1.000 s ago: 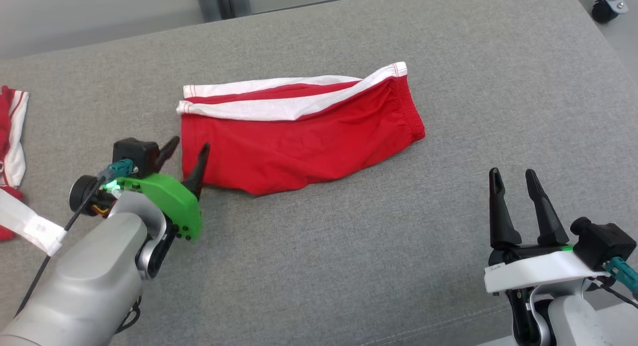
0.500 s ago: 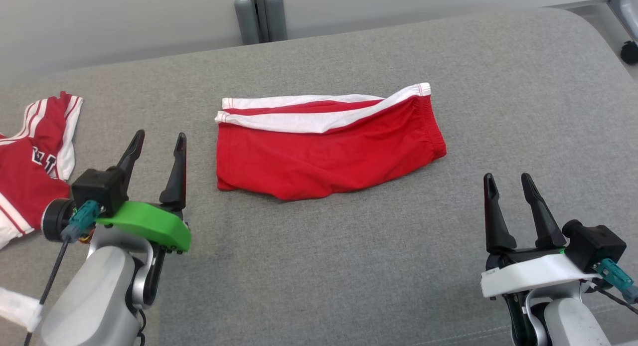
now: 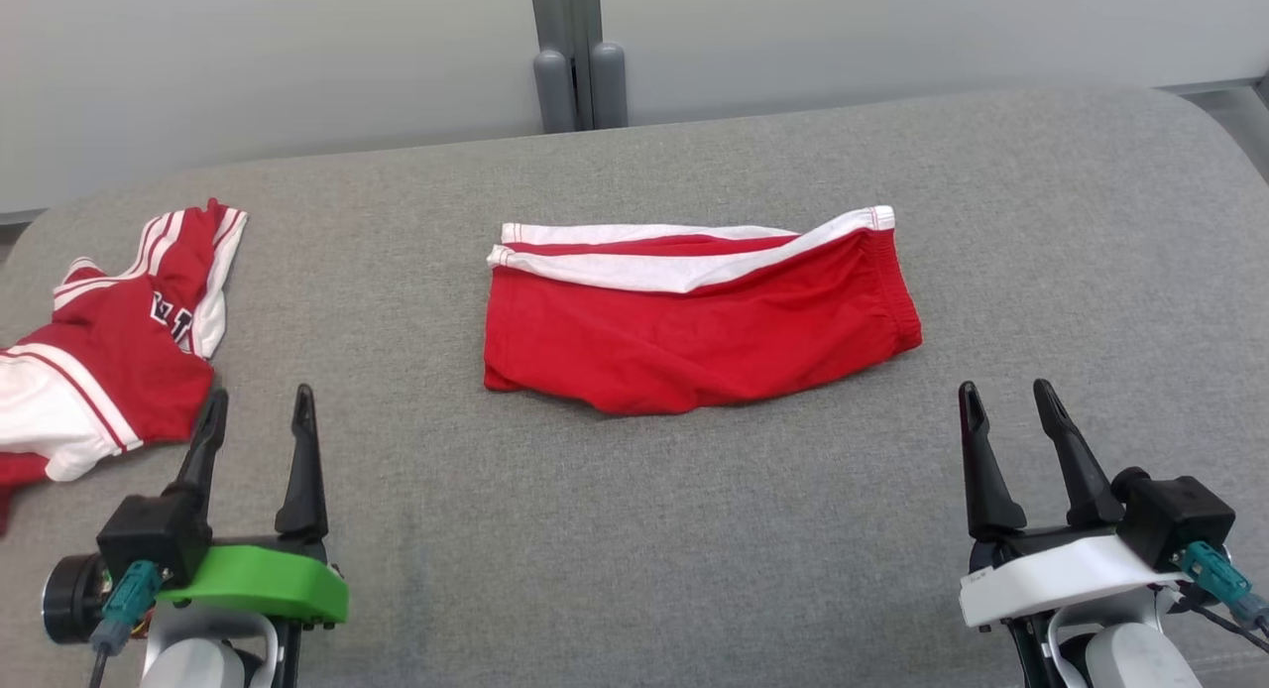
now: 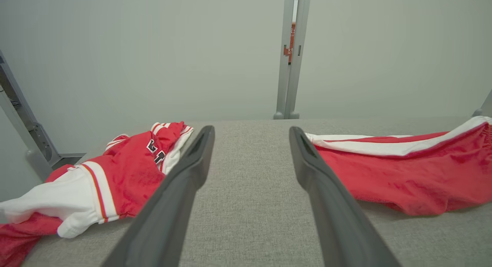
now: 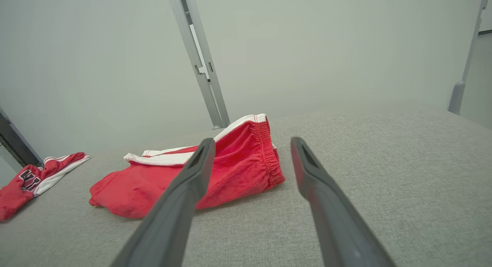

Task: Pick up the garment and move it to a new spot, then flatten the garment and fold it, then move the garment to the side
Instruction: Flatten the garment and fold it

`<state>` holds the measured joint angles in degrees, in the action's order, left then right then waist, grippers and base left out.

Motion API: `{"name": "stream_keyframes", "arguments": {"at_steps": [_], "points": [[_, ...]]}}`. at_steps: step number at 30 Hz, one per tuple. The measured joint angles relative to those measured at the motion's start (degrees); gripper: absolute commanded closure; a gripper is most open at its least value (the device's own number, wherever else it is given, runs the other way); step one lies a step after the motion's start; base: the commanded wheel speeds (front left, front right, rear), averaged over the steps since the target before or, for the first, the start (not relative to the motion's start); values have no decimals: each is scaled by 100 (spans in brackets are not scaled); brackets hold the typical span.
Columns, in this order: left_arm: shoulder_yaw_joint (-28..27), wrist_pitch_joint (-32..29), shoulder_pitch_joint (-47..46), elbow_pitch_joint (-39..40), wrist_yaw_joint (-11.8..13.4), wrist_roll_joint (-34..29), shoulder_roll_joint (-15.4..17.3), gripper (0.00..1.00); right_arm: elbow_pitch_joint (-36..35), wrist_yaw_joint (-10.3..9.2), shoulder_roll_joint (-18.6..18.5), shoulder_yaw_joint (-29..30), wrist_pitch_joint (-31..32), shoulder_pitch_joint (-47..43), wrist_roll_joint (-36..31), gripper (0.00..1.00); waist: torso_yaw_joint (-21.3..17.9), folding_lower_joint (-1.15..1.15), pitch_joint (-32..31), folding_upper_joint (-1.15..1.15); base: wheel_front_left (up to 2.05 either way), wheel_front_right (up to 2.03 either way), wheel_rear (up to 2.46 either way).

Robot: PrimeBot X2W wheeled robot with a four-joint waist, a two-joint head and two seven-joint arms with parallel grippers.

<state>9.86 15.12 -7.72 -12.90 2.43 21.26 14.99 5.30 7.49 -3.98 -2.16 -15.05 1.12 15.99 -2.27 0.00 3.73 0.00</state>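
- The folded red shorts with white side stripes (image 3: 694, 331) lay on the grey fabric-covered counter (image 3: 634, 549), long axis running left to right, ahead of and between both claws
- The left claw (image 3: 260, 394) and right claw (image 3: 1004, 388) stood wide open, empty
- The right claw sat nearer, by the waistband end; the left claw lay farther from the hem end

Crumpled red-and-white jersey (image 3: 109, 361): cut off by the head view's left edge; black lettering partly folded under, unreadable. Folded red shorts with white side stripes (image 4: 403, 171): cut by left wrist view's right edge; in right wrist view, partly hidden behind one finger (image 5: 184, 190) of the right hand (image 5: 251, 140).
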Motion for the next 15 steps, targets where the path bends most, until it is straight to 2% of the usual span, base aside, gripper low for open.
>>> {"name": "stream_keyframes", "arguments": {"at_steps": [7,15], "points": [[-422,-1,557,264,-38,-348,-168,0,1,0,-36,30,10,-218,-19,0,171,0,-225,0,0,0,0],[-568,0,888,389,-145,-537,-358,0,-37,0,-36,124,33,-439,-16,0,416,0,-403,0,0,0,0]]}}
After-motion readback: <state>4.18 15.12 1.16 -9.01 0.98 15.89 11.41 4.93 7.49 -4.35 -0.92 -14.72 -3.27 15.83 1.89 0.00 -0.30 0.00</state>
